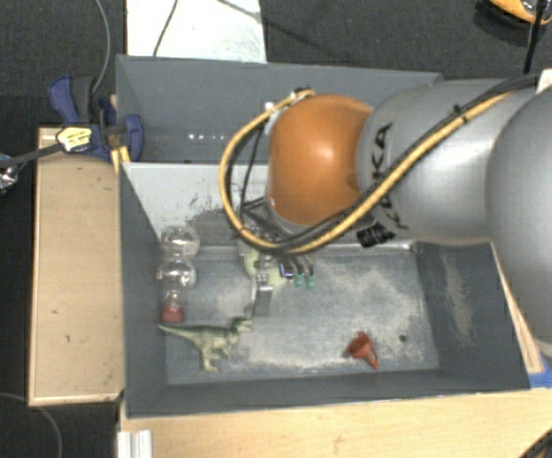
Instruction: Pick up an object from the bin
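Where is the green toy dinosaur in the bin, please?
In the camera view, the green toy dinosaur lies at the lower left of the bin floor, just below the clear bottle and lower-left of the hand.

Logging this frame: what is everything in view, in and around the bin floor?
toy dinosaur: 1, green, near-left corner of the floor
clear plastic item: 1, transparent with a red lower end, along the left wall, just above the dinosaur
small lump: 1, red-brown, near-right part of the floor, lying alone
bin: 1, grey metal, centre of view
arm: 1, silver with an orange cover and a yellow cable, reaching in from the right
gripper: 1, dark, under the orange cover, low over the floor just right of the dinosaur
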